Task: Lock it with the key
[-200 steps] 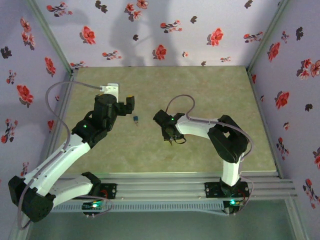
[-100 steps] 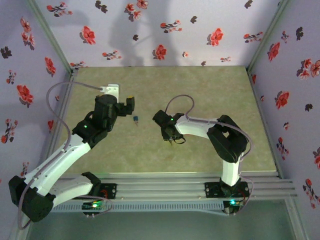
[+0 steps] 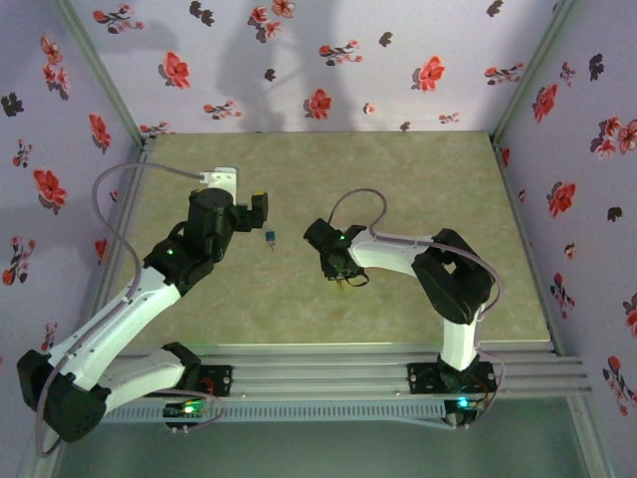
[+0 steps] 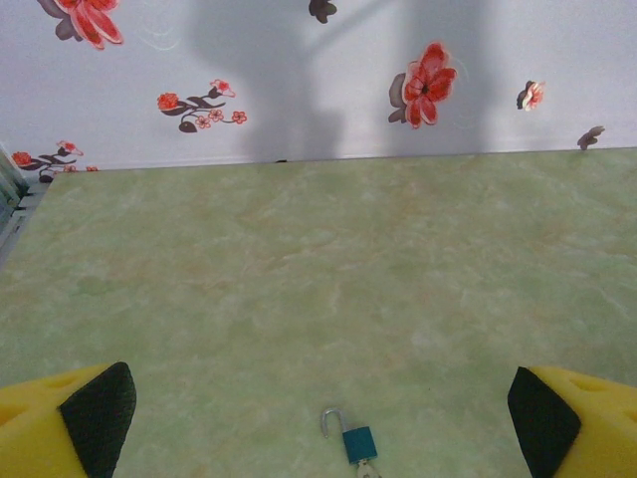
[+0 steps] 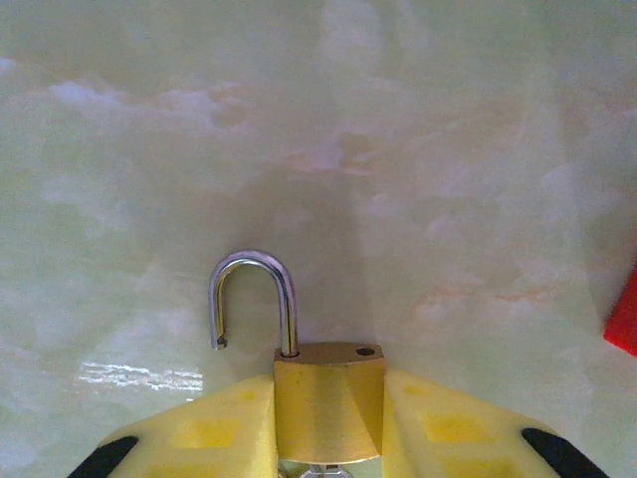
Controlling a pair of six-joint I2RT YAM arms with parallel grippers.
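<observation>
Right end effector point(image 5: 328, 403), narrower than before, clamps the yellow padlock point(image 5: 328, 376) (shackle point(image 5: 251, 257) open); left end effector point(image 4: 318, 423) stays wide open.

Nothing readable anywhere, tbh. No lettering or brand to make out on the brass padlock point(image 5: 328, 398) even up close, and the little blue padlock point(image 4: 359, 443) way too small to tell. Just red flower print on the walls point(image 3: 318, 60), no words.
</observation>
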